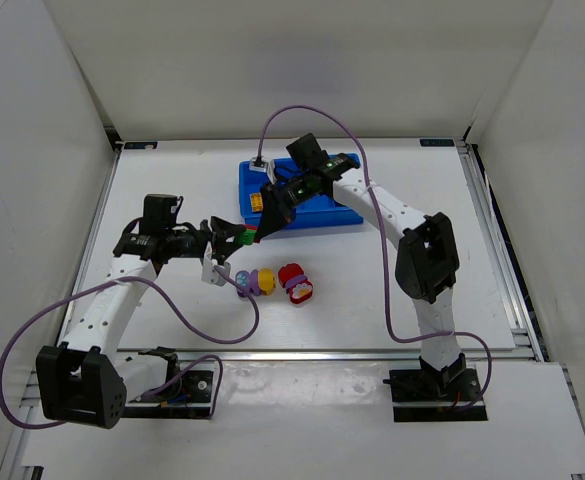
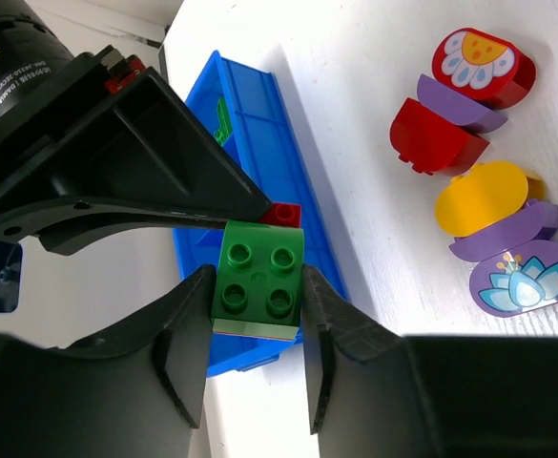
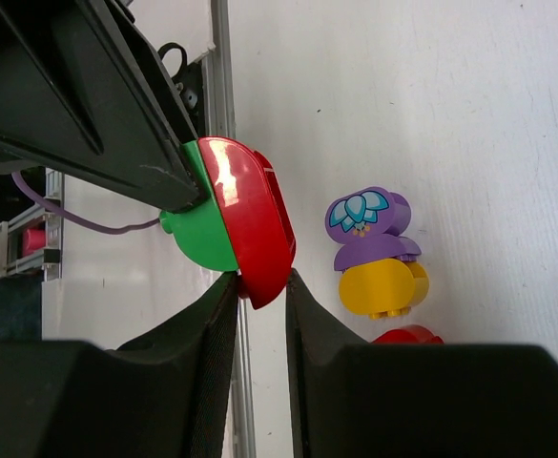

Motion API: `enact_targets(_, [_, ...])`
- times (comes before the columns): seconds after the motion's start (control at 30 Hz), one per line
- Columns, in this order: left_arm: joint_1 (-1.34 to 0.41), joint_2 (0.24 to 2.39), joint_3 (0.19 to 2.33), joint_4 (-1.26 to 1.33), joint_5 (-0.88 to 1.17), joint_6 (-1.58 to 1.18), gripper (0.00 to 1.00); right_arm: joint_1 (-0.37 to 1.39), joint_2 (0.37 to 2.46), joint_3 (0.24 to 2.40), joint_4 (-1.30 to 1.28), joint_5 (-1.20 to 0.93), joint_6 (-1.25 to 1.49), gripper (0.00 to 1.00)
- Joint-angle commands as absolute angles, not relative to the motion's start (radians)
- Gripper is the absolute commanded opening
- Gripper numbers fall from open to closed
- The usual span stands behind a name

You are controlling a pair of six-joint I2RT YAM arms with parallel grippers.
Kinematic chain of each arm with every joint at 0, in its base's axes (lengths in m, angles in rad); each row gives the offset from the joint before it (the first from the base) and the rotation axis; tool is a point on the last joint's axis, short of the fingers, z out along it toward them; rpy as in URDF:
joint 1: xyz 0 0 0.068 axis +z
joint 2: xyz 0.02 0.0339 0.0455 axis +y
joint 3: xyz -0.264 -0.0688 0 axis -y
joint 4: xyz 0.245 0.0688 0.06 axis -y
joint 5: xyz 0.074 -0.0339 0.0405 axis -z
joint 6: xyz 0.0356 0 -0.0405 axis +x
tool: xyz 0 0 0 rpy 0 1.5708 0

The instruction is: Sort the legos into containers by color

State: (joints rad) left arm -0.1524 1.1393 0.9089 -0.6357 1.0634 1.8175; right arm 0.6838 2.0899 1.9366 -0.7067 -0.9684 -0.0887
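Left wrist view: left tool (image 2: 256, 307) clamped on green brick (image 2: 259, 272), blue tray (image 2: 259, 107) behind — only the right wrist view shows right tool (image 3: 261, 289) clamped on its domed red half (image 3: 255, 215).

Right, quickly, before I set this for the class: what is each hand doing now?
Left hand: closed on the green brick.
Right hand: closed on the red rounded brick, which is joined to the green one.

White tabletop (image 1: 172, 190), plain white panel walls (image 1: 292, 60) on three sides, aluminium rail (image 1: 494, 240) along right edge
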Motion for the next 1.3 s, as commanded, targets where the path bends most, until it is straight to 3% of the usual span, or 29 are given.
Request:
enact_targets(0.0, [-0.167,1.135,0.937,-0.627,1.112,1.824,0.44,0.701,2.108,1.985,-0.690,-1.003,-0.081,0.03])
enact_targets(0.27, [-0.195,1.120,0.943,-0.627,1.118,1.784,0.24,0.698,2.114,1.988,-0.683,-0.973,-0.064,0.03])
enact_targets(0.37, [-0.212,1.095,0.939,-0.626,1.130,1.763,0.20,0.698,2.125,1.983,-0.680,-0.950,-0.054,0.03])
enact_targets(1.27, [-0.327,0.916,0.884,-0.629,1.144,1.523,0.11,0.713,2.126,1.873,-0.709,-0.879,-0.103,0.04])
